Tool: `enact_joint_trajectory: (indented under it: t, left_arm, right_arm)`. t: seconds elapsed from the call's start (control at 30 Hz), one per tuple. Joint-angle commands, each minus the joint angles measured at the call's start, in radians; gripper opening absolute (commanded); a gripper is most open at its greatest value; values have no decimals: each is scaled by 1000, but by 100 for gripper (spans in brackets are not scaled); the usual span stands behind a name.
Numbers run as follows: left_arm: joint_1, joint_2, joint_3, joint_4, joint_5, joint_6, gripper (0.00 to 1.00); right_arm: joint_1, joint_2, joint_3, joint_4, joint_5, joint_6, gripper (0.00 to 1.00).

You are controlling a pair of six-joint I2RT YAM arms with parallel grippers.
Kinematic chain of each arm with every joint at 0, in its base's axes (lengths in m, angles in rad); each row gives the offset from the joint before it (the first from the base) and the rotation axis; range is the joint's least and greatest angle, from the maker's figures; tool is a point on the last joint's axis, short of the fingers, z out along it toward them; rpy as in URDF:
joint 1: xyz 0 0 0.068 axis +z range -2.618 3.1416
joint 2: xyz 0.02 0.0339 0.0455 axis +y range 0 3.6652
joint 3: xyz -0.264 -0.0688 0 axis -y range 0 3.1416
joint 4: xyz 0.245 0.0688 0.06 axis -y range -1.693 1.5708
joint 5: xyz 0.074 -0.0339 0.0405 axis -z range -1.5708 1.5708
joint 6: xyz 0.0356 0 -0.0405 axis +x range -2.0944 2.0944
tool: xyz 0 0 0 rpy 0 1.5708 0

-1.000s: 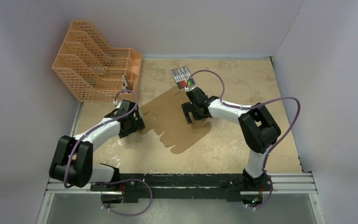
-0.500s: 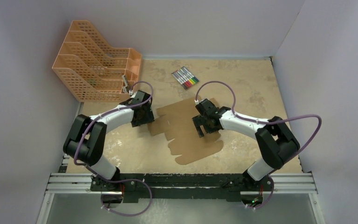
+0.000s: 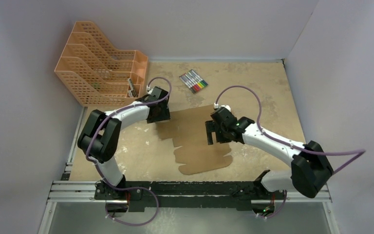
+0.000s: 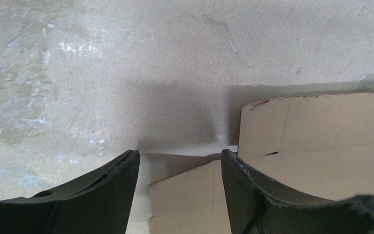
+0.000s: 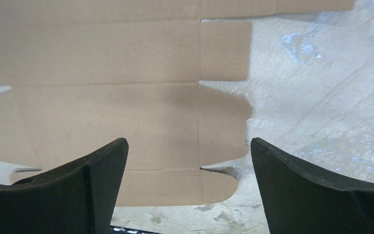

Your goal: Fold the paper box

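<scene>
The paper box (image 3: 195,144) is a flat brown die-cut sheet with flaps and rounded tabs, lying mid-table. My left gripper (image 3: 160,114) is low at the sheet's far-left corner. In the left wrist view its jaws (image 4: 180,156) stand apart with a corner flap (image 4: 190,204) between them, touching neither finger. More of the sheet (image 4: 321,131) lies to the right. My right gripper (image 3: 214,134) hovers over the sheet's right side. In the right wrist view it (image 5: 187,141) is wide open above the creased panels and rounded tabs (image 5: 175,126), holding nothing.
An orange mesh file rack (image 3: 100,73) stands at the far left against the wall. A set of coloured markers (image 3: 194,81) lies beyond the sheet. Grey walls close in the left, far and right sides. The arms' metal rail (image 3: 190,190) runs along the near edge.
The sheet has turned and slid to the right and nearer. The left gripper has moved farther and rightward to the sheet's corner, its jaws narrowing. The right gripper has moved right and nearer, still wide.
</scene>
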Motion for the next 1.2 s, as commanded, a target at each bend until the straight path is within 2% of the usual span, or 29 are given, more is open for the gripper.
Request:
enact_joint_trajectory:
  t: [0.0,0.27,0.47,0.67,0.8,1.17]
  left_arm:
    - [-1,-126,24,-13,-44,13,63]
    - [-15,-300,-192,-11,76,-70,64]
    - [-43,-332,-301,81,151,-153,64]
    - [-43,-268,-267,138,180,-153,63]
    - [-44,-170,-179,117,175,-104,63]
    - [-18,-72,22,22,48,24,64]
  right_arm:
    - [-45,-69,40,-27,-4,11,99]
    - [-70,-86,-81,34,-97,99,99]
    - [-69,-73,-130,70,-79,103,99]
    - [-64,-60,-160,127,-182,133,99]
    - [-34,-47,-166,194,-259,183,99]
    - [12,-56,-74,109,-241,132,99]
